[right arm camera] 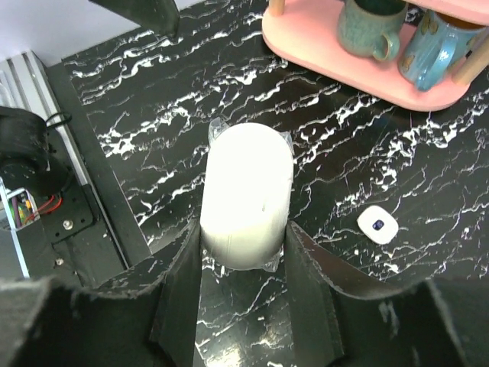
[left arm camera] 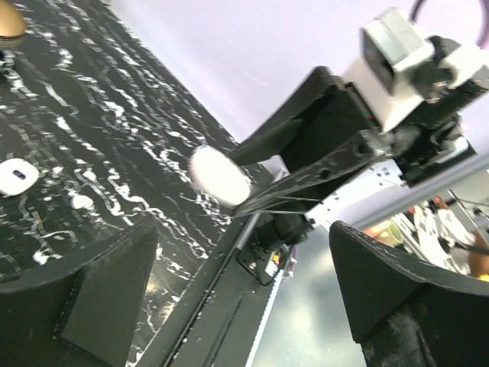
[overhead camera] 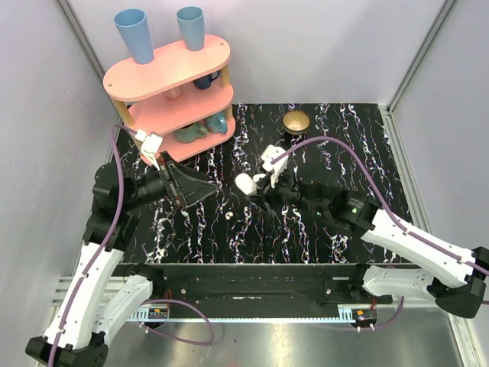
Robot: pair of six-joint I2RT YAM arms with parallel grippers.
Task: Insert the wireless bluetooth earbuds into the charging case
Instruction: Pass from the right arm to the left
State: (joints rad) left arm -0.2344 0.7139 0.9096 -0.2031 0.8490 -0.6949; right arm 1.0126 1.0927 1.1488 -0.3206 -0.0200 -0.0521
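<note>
Table (overhead camera: 321,229): black with white marbling; it carries everything below.
Shelf (overhead camera: 172,84): pink, three tiers, at the far left corner of the table.
Left hand (overhead camera: 197,189): jaws spread wide, nothing between them, pointing towards the right hand from the left.
Right hand (overhead camera: 252,189): jaws narrowed onto the charging case, one finger on each long side.
Blue cups (overhead camera: 135,34): two, upright on the top tier of the shelf.
Mugs (right arm camera: 370,27): a teal one and a blue one, side by side on the bottom tier.
Gold bowl (overhead camera: 296,121): near the far edge of the table, beyond the right hand.
Charging case (right arm camera: 246,191): white, rounded, looks closed; held near mid-table, between the two hands.
Earbud (right arm camera: 377,225): small, white, with a dark spot; lying on the table near the case, not touching it.
Second earbud: cannot tell where.
</note>
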